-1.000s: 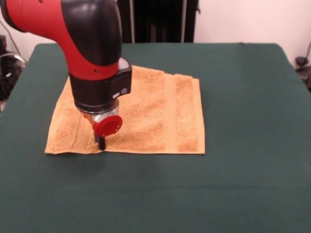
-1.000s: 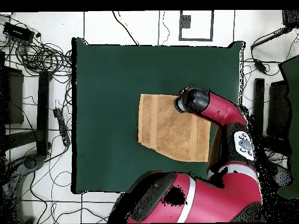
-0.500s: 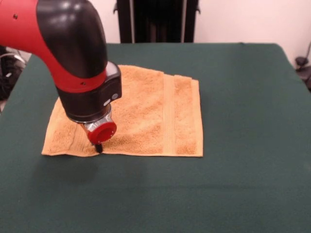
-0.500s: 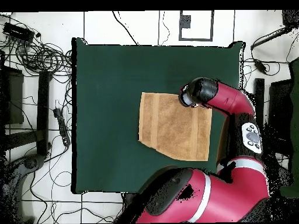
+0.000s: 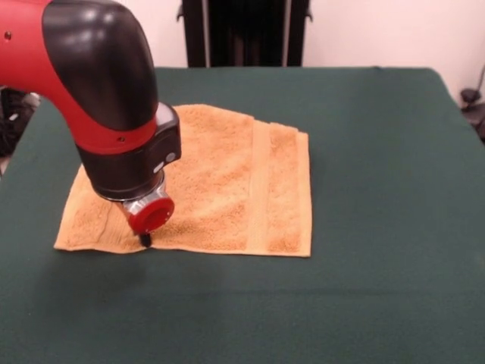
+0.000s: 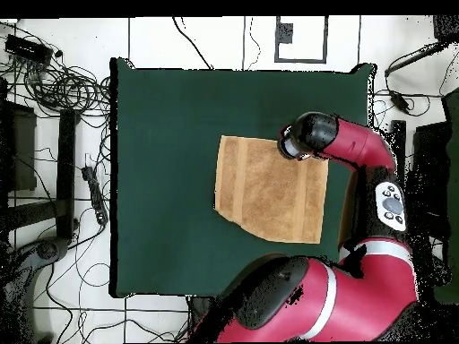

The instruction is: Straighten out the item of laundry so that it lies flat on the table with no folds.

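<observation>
The golden-orange towel (image 5: 227, 182) lies spread on the green table (image 5: 379, 152), nearly flat, with a woven band (image 5: 260, 186) running across it towards the right. A low crease shows near its left end. No white tag shows. My gripper (image 5: 144, 240) points straight down at the towel's near edge, left of the middle, with its dark tips together on the cloth. In the overhead view the towel (image 6: 264, 188) lies right of the table's (image 6: 170, 134) middle, and the arm's wrist (image 6: 305, 136) covers its upper right corner and hides the gripper.
A black stand (image 5: 242, 34) rises behind the table's far edge. In the overhead view, cables (image 6: 54, 81) and equipment lie on the floor to the left of the table, and the arm's base (image 6: 305, 305) overlaps the table's bottom edge.
My gripper has moved towards the table's near left in the front view, and the towel has slid with it, lying a little flatter. In the overhead view both shifted slightly right.
</observation>
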Robot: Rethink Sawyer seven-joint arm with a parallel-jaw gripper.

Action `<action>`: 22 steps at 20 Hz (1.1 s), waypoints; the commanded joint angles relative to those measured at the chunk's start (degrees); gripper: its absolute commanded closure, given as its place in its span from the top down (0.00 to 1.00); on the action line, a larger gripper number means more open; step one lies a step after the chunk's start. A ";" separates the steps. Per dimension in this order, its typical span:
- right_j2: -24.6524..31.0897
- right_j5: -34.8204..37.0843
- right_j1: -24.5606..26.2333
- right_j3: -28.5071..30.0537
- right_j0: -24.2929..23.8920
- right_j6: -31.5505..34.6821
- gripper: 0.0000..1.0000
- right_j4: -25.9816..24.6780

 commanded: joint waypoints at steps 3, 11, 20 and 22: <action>7.67 3.62 -0.86 -2.99 -0.07 -20.20 0.00 -5.35; 7.88 7.68 -3.66 -2.98 -0.02 -19.05 0.00 -7.54; 8.83 12.89 -3.85 -8.06 -0.31 -23.52 0.00 -10.70; 9.41 14.29 -3.58 -9.39 -0.68 -25.17 0.00 -11.28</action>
